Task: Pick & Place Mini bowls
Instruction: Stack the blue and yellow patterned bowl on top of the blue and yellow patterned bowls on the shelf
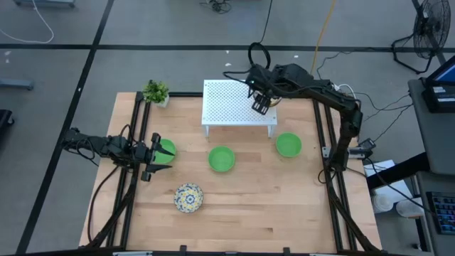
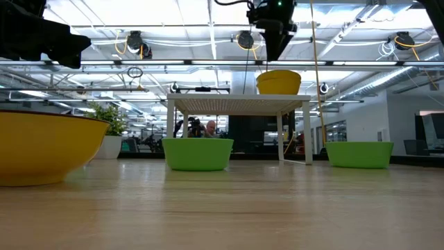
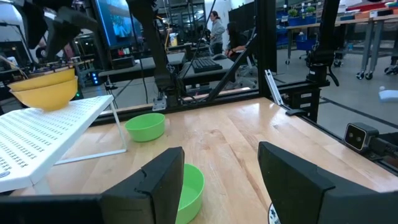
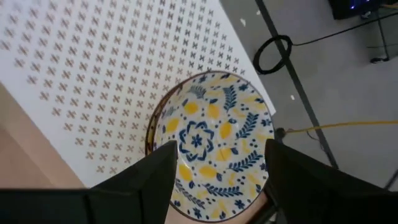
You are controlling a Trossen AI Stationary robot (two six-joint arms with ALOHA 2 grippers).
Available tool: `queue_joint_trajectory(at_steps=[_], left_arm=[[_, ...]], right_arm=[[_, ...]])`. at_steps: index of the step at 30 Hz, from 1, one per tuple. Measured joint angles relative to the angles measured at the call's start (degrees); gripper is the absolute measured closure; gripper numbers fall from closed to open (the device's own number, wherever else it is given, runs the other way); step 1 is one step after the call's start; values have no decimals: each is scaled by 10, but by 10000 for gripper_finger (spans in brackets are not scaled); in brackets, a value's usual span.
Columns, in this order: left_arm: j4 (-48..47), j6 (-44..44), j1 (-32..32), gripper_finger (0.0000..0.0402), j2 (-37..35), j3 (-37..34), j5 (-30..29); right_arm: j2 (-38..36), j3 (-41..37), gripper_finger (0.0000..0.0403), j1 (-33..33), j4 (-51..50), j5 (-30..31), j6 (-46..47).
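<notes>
Two stacked yellow bowls (image 3: 43, 87) sit on the right part of the white rack (image 1: 227, 107). My right gripper (image 4: 221, 155) hangs open just above them, fingers pointing down, with the floral inside (image 4: 214, 140) between its fingers. The low view shows a gap between this gripper (image 2: 274, 52) and the yellow bowl (image 2: 279, 82). A third floral bowl (image 1: 188, 198) rests on the table, near side. Three green bowls (image 1: 165, 149) (image 1: 222, 158) (image 1: 288, 144) stand in a row. My left gripper (image 1: 155, 153) is open and raised over the leftmost green bowl.
The rack (image 2: 239, 104) stands on thin legs at the table's far middle. A small potted plant (image 1: 156, 92) is at the far left corner. Black frame rails (image 1: 135, 128) (image 1: 323, 135) run along both table sides. People show in the room beyond.
</notes>
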Motion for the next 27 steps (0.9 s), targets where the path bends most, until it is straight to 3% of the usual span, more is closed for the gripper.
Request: queue_joint_trajectory(at_steps=[9, 20, 27], left_arm=[[0, 0, 0, 190, 0, 0, 0], [0, 0, 0, 190, 0, 0, 0], [0, 0, 0, 190, 0, 0, 0]], right_arm=[[-6, 0, 181, 6, -3, -62, 21], [-6, -79, 193, 13, 20, -61, 10], [-6, -83, 193, 13, 22, -60, 9]])
